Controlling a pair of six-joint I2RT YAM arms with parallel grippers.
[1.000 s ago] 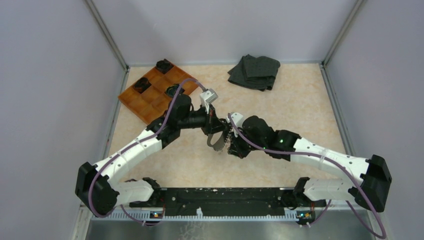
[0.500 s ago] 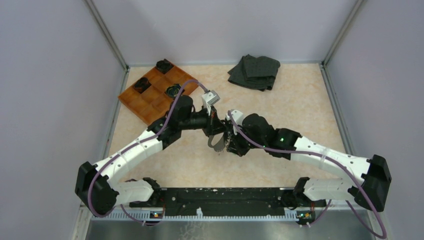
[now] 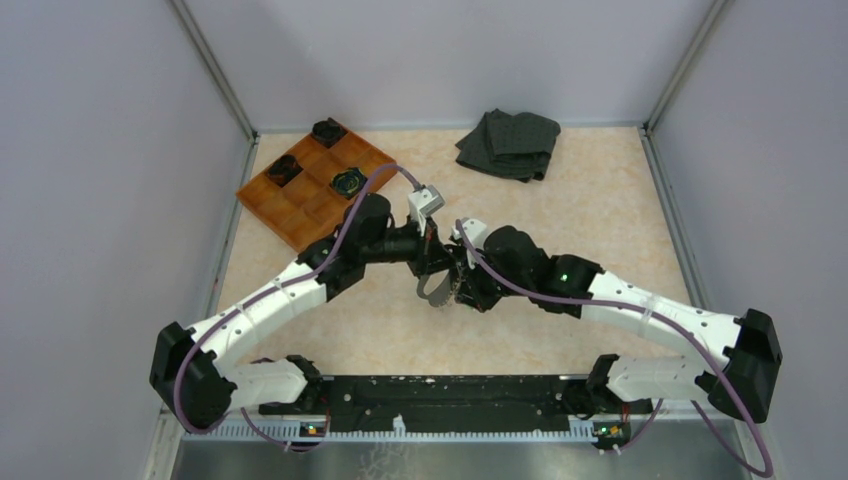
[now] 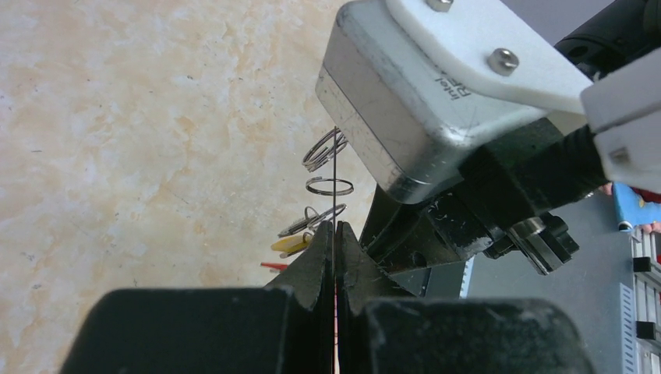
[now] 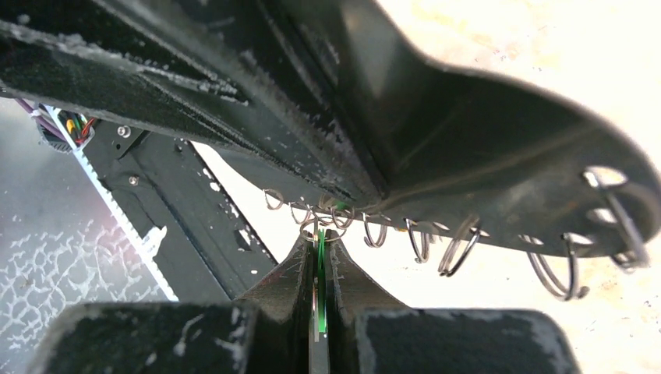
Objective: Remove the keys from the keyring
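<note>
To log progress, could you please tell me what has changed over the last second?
The left gripper barely moved. Both grippers stay shut, the left on the keyring; nothing was released. The folded cloth stayed put.

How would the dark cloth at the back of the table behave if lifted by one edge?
The cloth lies in soft, uneven folds, so it is probably floppy and would likely unfold and hang. It looks thin, so probably light. Pushed, it may bunch up rather than slide whole.
</note>
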